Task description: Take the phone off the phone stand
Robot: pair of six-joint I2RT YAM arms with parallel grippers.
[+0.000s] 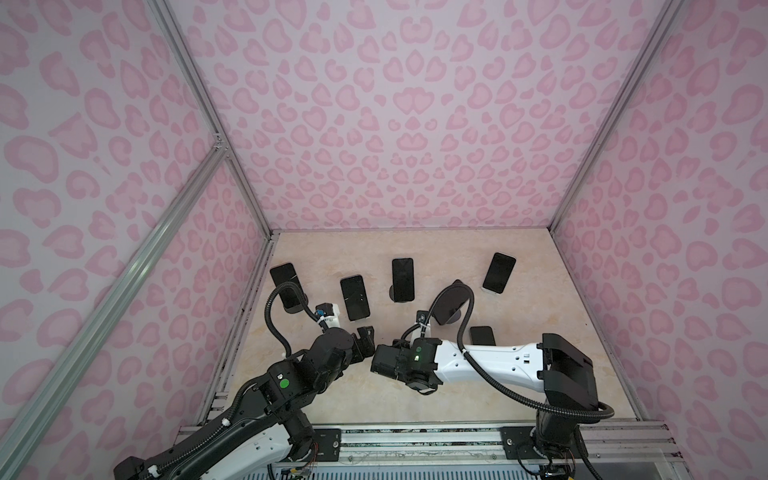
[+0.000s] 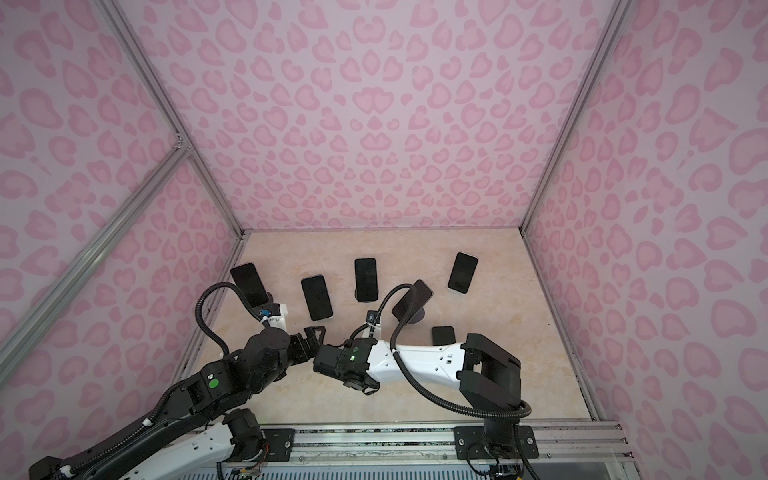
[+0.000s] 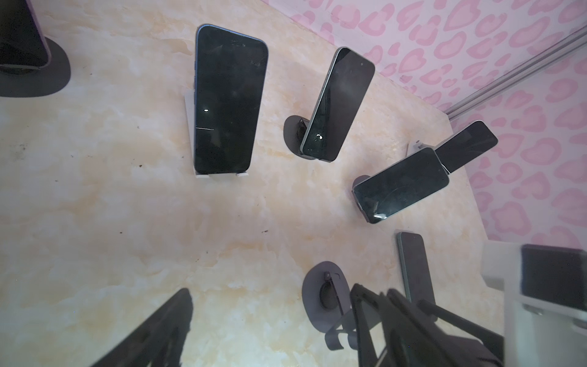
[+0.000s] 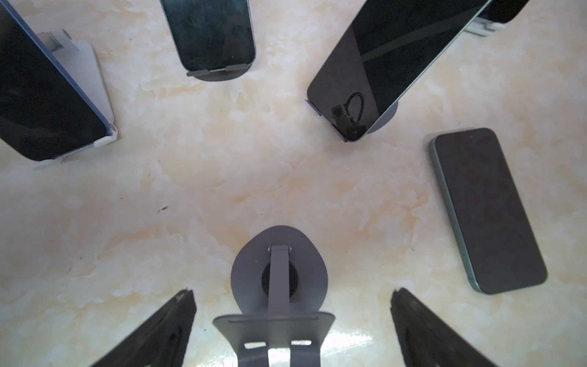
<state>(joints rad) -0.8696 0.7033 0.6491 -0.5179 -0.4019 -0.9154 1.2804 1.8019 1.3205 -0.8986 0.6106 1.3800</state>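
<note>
An empty grey phone stand [image 4: 279, 286] stands on the marble table, straddled by my right gripper [image 4: 293, 333], which is open with nothing touching its fingers [image 4: 158, 333]. A green-edged phone [image 4: 486, 209] lies flat on the table beside that stand, and shows in both top views [image 1: 482, 336] just behind my right arm. My left gripper [image 1: 366, 338] hovers open and empty close to the right gripper [image 1: 382, 360]. In the left wrist view the same empty stand [image 3: 324, 295] and flat phone [image 3: 416, 267] show. The top views hide the stand under the right gripper.
Several more dark-screened phones lean on stands across the back: one far left [image 1: 284, 286], one on a white stand [image 1: 354, 297], one in the centre [image 1: 403, 279], a tilted one [image 1: 453, 301], one at the far right [image 1: 498, 272]. Pink patterned walls enclose the table.
</note>
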